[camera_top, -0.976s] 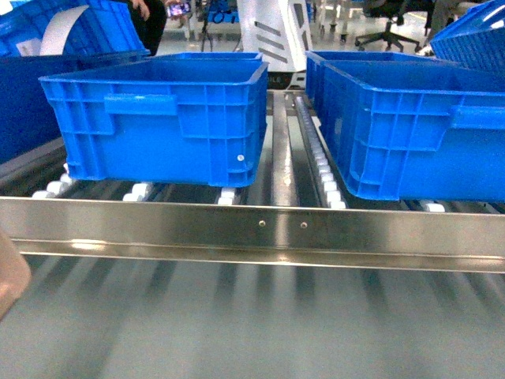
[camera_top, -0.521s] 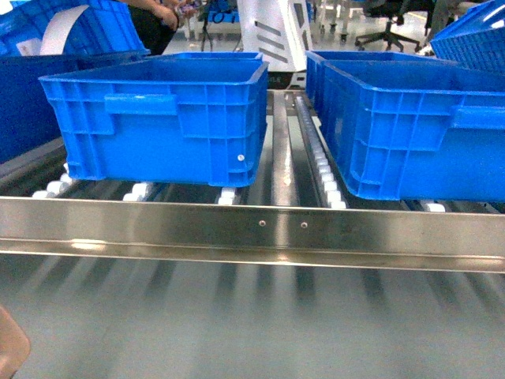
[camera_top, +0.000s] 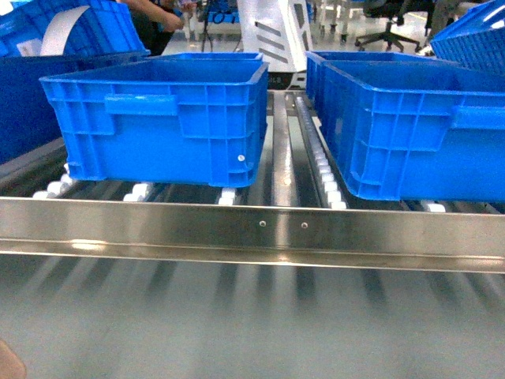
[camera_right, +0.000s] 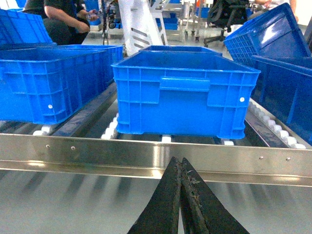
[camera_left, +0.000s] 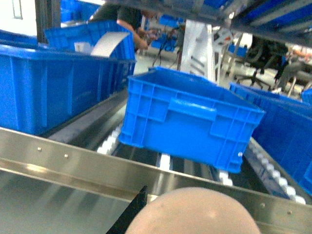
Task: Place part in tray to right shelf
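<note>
The tray (camera_left: 195, 212) slips nearly out of the head view's lower-left corner, its part unseen, short of the shelf rail (camera_top: 252, 229); right gripper (camera_right: 181, 168) pinched empty, left grip unclear

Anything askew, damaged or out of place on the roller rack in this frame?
One blue bin at the far right sits tilted, propped above the level bins. Another at the back left is tilted too; the right gripper is shut on nothing.
</note>
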Robot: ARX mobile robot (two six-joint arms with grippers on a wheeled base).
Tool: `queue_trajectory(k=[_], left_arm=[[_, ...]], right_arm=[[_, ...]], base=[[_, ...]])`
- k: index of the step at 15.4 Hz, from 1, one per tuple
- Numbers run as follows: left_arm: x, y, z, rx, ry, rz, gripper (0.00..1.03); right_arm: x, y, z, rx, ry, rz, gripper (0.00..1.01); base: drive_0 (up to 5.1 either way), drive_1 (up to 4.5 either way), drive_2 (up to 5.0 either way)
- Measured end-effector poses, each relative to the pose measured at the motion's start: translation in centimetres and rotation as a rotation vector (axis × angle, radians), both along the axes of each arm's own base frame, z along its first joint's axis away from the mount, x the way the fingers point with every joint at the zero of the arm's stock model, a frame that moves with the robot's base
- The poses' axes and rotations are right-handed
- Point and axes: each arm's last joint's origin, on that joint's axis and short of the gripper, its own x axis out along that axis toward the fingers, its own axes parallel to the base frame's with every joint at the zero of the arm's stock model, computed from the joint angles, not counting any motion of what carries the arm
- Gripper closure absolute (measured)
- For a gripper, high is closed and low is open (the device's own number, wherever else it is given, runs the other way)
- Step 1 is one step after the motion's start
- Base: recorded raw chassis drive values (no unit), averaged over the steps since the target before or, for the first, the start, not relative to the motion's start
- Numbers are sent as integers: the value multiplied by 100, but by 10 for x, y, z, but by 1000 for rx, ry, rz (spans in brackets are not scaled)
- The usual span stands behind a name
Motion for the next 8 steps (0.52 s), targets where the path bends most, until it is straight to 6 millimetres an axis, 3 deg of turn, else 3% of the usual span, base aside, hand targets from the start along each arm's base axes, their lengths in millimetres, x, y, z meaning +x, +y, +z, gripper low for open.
queue_trajectory(k=[8], left_arm=[[-10,0,-1,1,-2,-1,91]], right_arm=[[0,0,1,0,-10,0,99]], base=[[0,0,0]])
